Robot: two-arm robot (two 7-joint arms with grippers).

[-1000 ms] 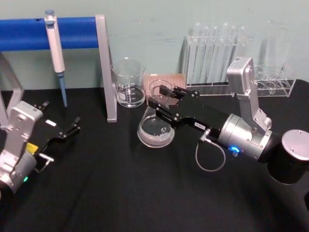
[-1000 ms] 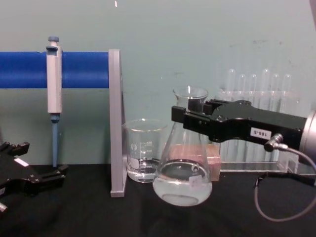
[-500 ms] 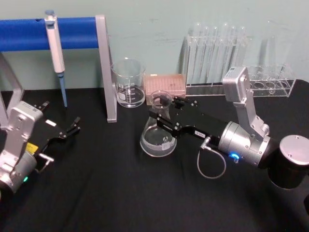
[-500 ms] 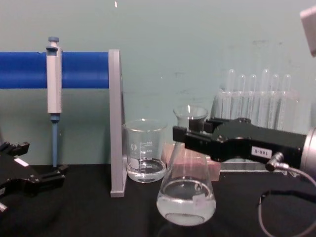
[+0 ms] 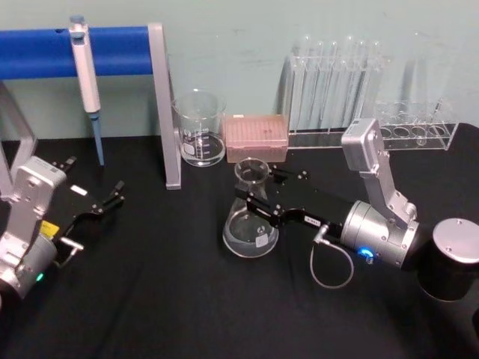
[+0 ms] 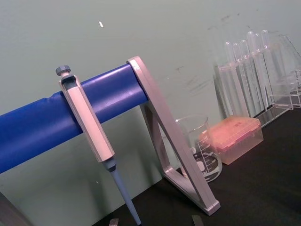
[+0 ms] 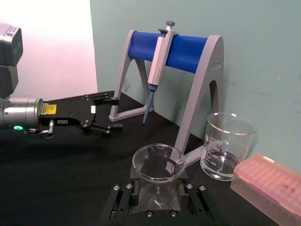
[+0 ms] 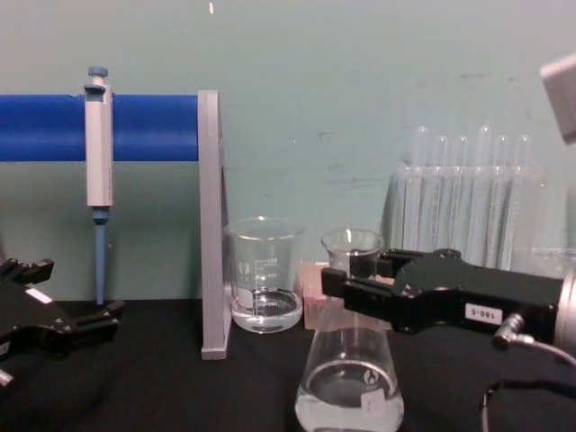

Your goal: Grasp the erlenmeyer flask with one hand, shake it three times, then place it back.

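The erlenmeyer flask (image 5: 251,224) is held upright over the table's middle with a little clear liquid in its base. My right gripper (image 5: 260,194) is shut on the flask's neck just under the rim, reaching in from the right. From the chest, the flask (image 8: 349,382) hangs low under that gripper (image 8: 346,286), its bottom cut off by the frame edge, so contact with the table is unclear. In the right wrist view the flask's rim (image 7: 158,162) sits between the fingers (image 7: 123,200). My left gripper (image 5: 105,202) rests open at the far left, well away from the flask.
A glass beaker (image 5: 199,129) and a pink tip box (image 5: 257,134) stand just behind the flask. A pipette (image 5: 84,71) hangs on the blue-barred stand (image 5: 166,112) at the back left. Test tube racks (image 5: 337,82) line the back right.
The right gripper has brought the flask down, from raised and tilted to low and upright. The left arm has not moved.
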